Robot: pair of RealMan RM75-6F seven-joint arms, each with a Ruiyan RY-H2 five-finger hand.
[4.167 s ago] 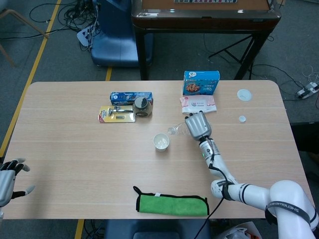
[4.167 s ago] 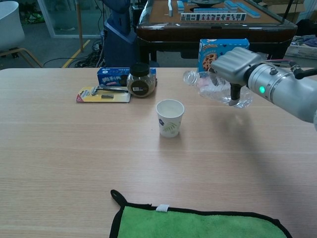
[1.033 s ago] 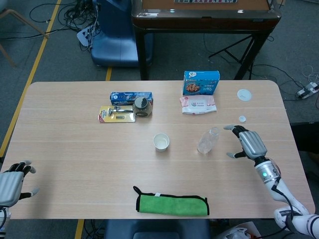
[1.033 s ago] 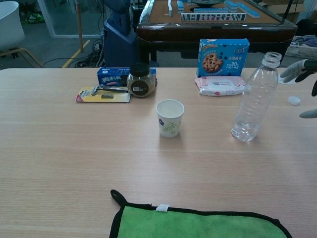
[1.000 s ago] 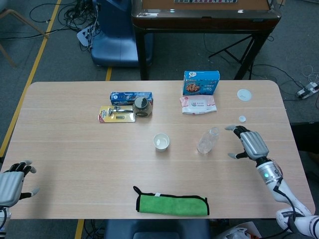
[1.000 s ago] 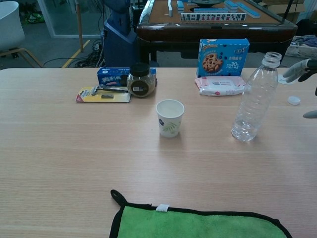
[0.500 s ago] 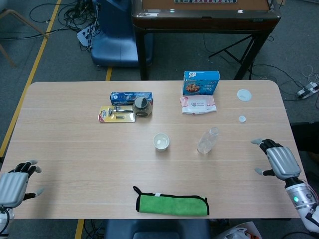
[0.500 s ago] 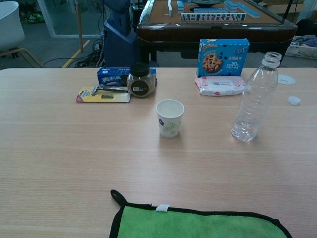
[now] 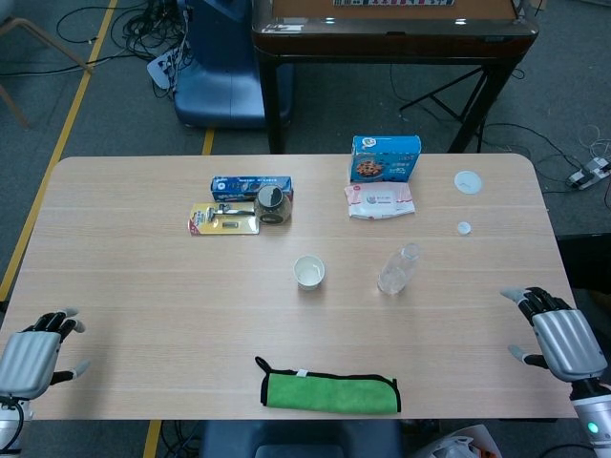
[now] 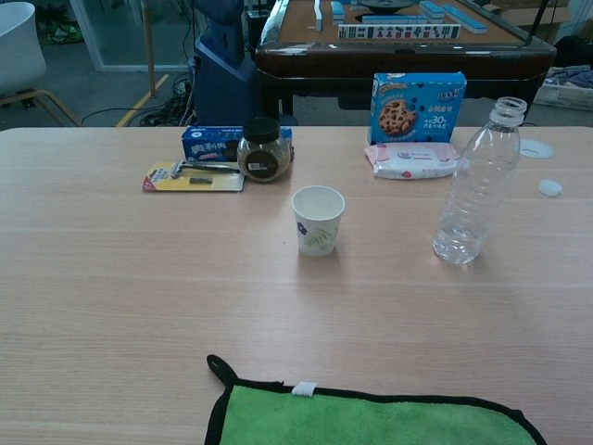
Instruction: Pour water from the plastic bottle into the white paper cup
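Both hands, left hand (image 9: 27, 361) lower left and right hand (image 9: 563, 342) lower right, hang spread and empty, so we judge the uncapped plastic bottle (image 10: 475, 184) parked upright right of the white paper cup (image 10: 318, 221), frame centre.

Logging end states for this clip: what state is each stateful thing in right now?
Bottle: upright, uncapped, almost empty, not held.
Cap: off, lying on the table.
Cup: upright, apart from the bottle.
Jar: upright, lid on.
Cookie box: standing, closed.
Cloth: lying flat.
Left hand: open, holding nothing.
Right hand: open, holding nothing.
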